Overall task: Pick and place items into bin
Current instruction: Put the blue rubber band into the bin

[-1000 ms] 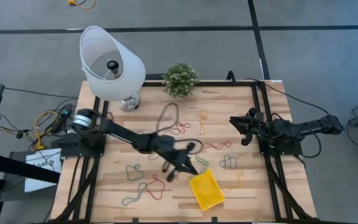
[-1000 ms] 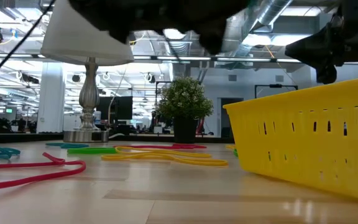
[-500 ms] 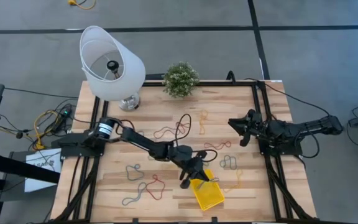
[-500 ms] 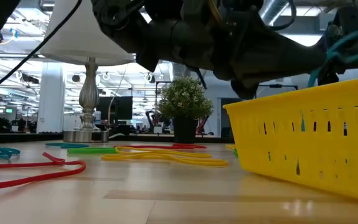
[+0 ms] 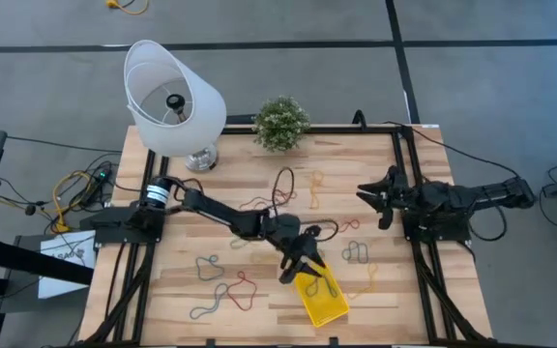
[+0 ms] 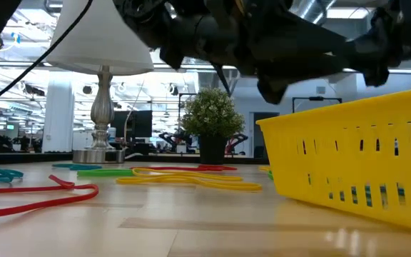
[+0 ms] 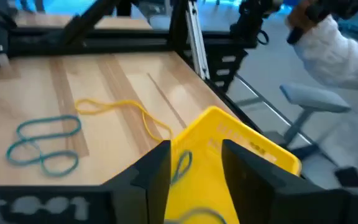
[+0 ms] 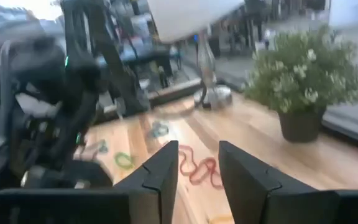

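The yellow bin (image 5: pixel 325 302) lies on the table near its front, right of the middle; it also shows in the low view (image 6: pixel 348 143). My left gripper (image 5: pixel 304 270) hovers open over the bin's far left end, and in its wrist view (image 7: pixel 196 150) the fingers stand apart over the bin (image 7: pixel 253 149). A grey-blue loop (image 7: pixel 180 167) lies inside the bin and shows through the wall slots (image 6: pixel 366 193). Other loops lie flat on the table: grey-blue (image 5: pixel 356 253), yellow (image 5: pixel 366 283), red (image 5: pixel 243 287). My right gripper (image 5: pixel 379 200) waits open and empty at the table's right side.
A white lampshade on a metal base (image 5: pixel 172 97) and a small potted plant (image 5: pixel 280 123) stand at the far edge. A black cable (image 5: pixel 283 186) loops over the table's middle. More loops lie at the near left (image 5: pixel 209 266). A person's white sleeve (image 7: pixel 340 50) shows beyond the table.
My left gripper has gone a little toward the table's right and down, from beside the bin to over it, carrying a grey-blue loop that hung below it. The loop no longer hangs from the gripper and now lies inside the bin.
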You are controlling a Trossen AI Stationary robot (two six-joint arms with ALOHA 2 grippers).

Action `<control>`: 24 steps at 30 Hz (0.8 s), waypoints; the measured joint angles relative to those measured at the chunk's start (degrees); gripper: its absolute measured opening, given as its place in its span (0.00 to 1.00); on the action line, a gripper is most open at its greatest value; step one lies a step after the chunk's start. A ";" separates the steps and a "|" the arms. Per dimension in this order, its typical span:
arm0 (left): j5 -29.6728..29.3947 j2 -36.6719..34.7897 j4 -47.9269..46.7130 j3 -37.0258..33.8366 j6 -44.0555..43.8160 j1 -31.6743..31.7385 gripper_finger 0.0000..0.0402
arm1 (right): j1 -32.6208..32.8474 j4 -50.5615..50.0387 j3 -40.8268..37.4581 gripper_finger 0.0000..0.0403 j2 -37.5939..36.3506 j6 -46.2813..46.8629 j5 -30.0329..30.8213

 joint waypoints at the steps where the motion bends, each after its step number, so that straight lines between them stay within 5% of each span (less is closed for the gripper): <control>1: 1.45 -1.39 -2.63 0.00 -0.18 0.62 0.34 | 0.21 -2.32 2.00 0.31 1.20 1.71 -1.15; 5: 7.50 -8.65 -15.63 0.00 0.22 3.44 0.34 | 2.64 -11.92 7.45 0.35 8.65 13.04 -5.93; 9: 5.22 -18.99 -35.41 0.00 9.31 6.71 0.32 | 6.83 -13.38 8.38 0.37 19.54 24.01 -9.24; 14: -12.51 -35.07 -54.42 -0.13 12.65 8.36 0.30 | 12.55 -13.45 8.38 0.36 30.50 31.51 -10.94; 18: -26.14 -47.32 -62.12 -1.97 10.51 6.69 0.29 | 15.28 -13.25 8.40 0.35 37.13 38.47 -11.33; 24: -38.98 -63.34 -67.38 -6.92 0.89 2.59 0.29 | 18.92 -14.65 8.42 0.36 46.40 44.16 -15.81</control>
